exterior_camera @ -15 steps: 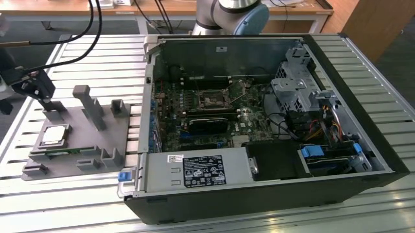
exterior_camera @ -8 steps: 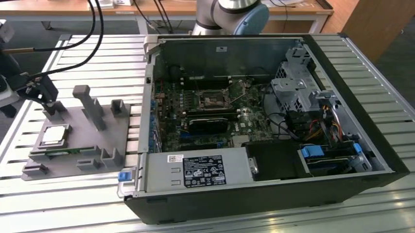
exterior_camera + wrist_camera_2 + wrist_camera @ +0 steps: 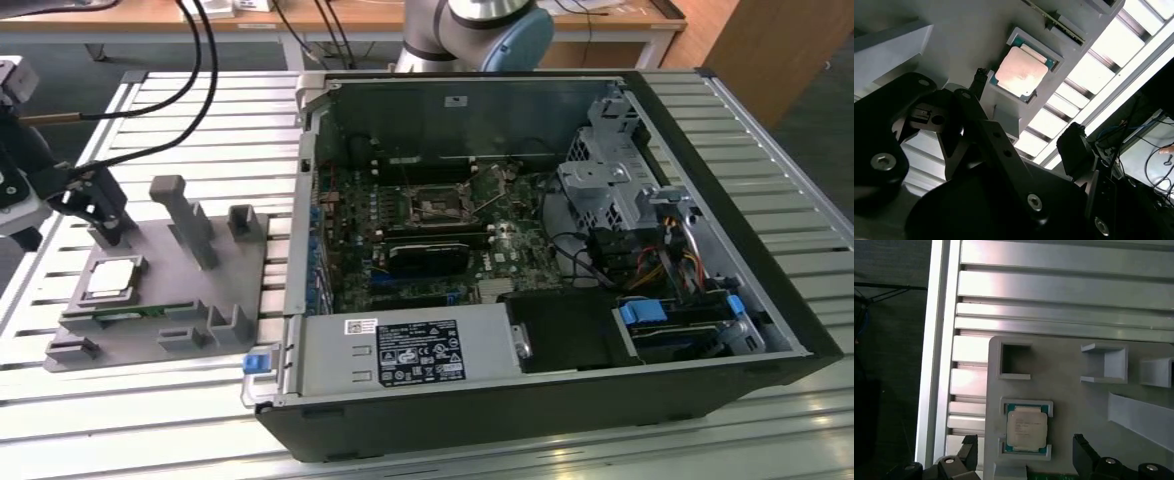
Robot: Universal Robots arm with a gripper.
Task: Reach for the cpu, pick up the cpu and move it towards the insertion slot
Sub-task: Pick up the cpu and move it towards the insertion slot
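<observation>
The cpu (image 3: 111, 278) is a small silvery square chip. It lies flat in a recess of the grey fixture plate (image 3: 254, 275), at the exterior view's left. My gripper (image 3: 96, 212) hangs just above and behind it, open and holding nothing. In both wrist views the cpu (image 3: 1026, 427) (image 3: 1021, 72) lies a little beyond the gap between the two dark fingertips (image 3: 1081, 452). The gripper (image 3: 1026, 456) (image 3: 1029, 117) does not touch the chip. The insertion slot (image 3: 438, 205) is a square metal-framed socket on the motherboard inside the open computer case.
Grey upright posts (image 3: 176, 210) stand on the fixture close to my gripper. A green memory stick (image 3: 127, 318) lies near the fixture's front edge. The case wall (image 3: 310, 200) stands between the fixture and the motherboard. A power supply (image 3: 394, 352) and a drive cage (image 3: 607, 175) sit inside the case.
</observation>
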